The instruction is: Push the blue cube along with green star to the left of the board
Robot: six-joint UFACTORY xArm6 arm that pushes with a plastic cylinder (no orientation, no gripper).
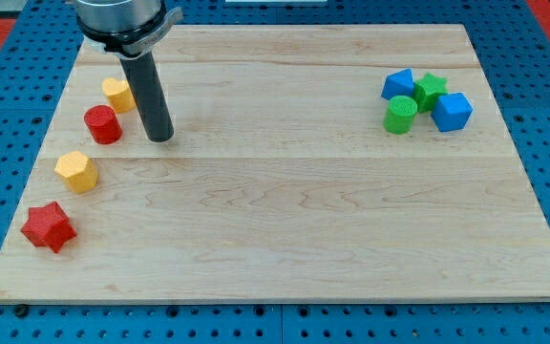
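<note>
The blue cube [453, 111] sits near the view's right edge of the wooden board [285, 229]. The green star [430, 90] touches it on its upper left. A second blue block [398, 84] and a green cylinder [400, 114] crowd against the star on its left side. My tip [161, 137] rests on the board at the view's upper left, far from this cluster. It stands just to the right of the red cylinder [102, 124] and the yellow block [117, 94].
A yellow hexagonal block [76, 171] and a red star [47, 226] lie along the board's left edge below the red cylinder. The board lies on a blue perforated table.
</note>
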